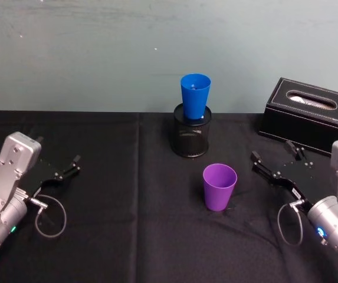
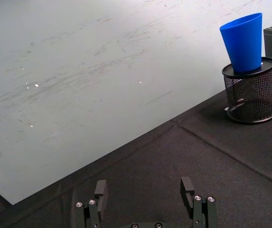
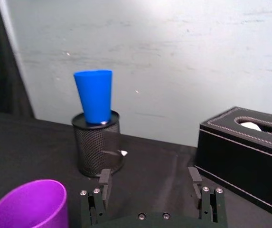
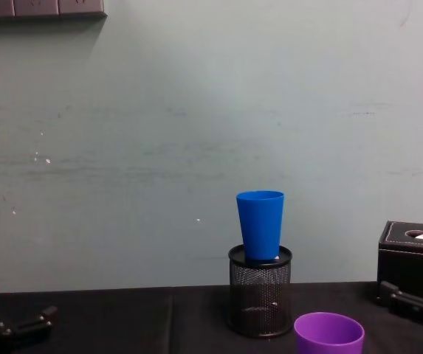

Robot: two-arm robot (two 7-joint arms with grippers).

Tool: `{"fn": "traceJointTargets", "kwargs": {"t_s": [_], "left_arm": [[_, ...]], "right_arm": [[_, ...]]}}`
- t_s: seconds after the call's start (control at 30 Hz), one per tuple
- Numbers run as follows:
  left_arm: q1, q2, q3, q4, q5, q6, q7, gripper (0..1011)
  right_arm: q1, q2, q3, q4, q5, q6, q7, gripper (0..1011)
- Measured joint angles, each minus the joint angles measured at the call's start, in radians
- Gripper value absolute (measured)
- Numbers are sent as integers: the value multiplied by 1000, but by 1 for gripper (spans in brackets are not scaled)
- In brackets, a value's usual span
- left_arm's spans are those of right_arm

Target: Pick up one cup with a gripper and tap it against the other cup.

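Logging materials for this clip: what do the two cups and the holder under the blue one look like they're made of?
Purple cup: likely plastic, smooth, even colour, slight sheen, thin rim. Blue cup: looks the same, plain glossy plastic. Holder: black wire mesh, probably metal; see-through grid with a solid rim.

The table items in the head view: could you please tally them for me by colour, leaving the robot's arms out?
Blue: 1, the blue cup, standing on the mesh holder.
Purple: 1, the purple cup, upright on the cloth.
Black: 2, the mesh pen holder and the tissue box.
Total: 4.
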Motion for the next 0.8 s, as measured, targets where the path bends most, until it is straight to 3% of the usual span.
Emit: {"fn": "traceJointTargets", "kwargs": {"t_s": [0.33, 0.8], "left_arm": [[0, 0, 0, 0, 0, 0, 0, 1011], [0, 0, 0, 0, 0, 0, 0, 1011]], "right_arm": [[-1, -26, 19, 9, -49, 39, -51, 1003], [3, -49, 39, 39, -85, 34, -46, 1003]]}}
